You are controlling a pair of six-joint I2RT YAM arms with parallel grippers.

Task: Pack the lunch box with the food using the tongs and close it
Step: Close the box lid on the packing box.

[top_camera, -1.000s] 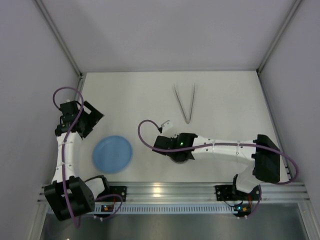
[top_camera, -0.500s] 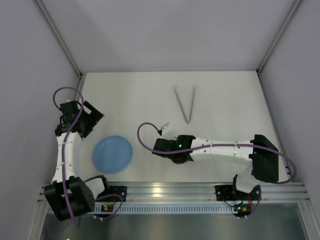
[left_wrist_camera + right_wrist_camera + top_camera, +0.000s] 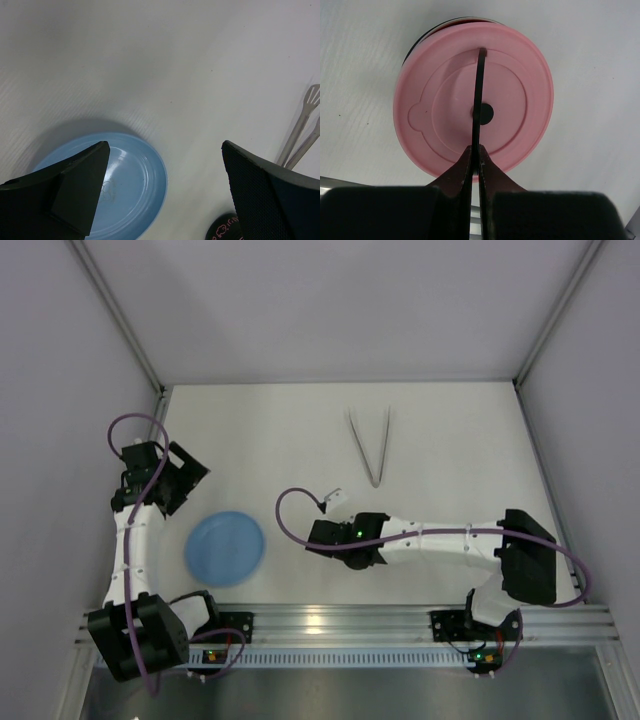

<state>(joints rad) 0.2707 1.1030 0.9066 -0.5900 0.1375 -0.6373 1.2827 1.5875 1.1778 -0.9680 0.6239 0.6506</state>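
Note:
In the right wrist view a round pink lid [image 3: 520, 85] covers the lunch box, of which only a dark rim [image 3: 427, 35] shows at the far edge. My right gripper [image 3: 476, 147] is shut on the thin black strap [image 3: 480, 80] standing up across the lid's middle. From above, that gripper [image 3: 340, 538] hides the box. The silver tongs [image 3: 370, 445] lie in a narrow V on the table behind it, and their tips [image 3: 300, 135] show in the left wrist view. My left gripper [image 3: 175, 480] is open beside the blue plate. No food is in view.
A flat blue plate [image 3: 225, 548] lies near the left arm and shows bare [image 3: 135, 175] below my left gripper [image 3: 165, 150]. A dark round thing with pink marks [image 3: 222, 231] peeks in at that view's bottom edge. Grey walls close off the left, right and back.
My right gripper has barely moved, still shut on the lid's strap. The left arm, plate and tongs have not moved.

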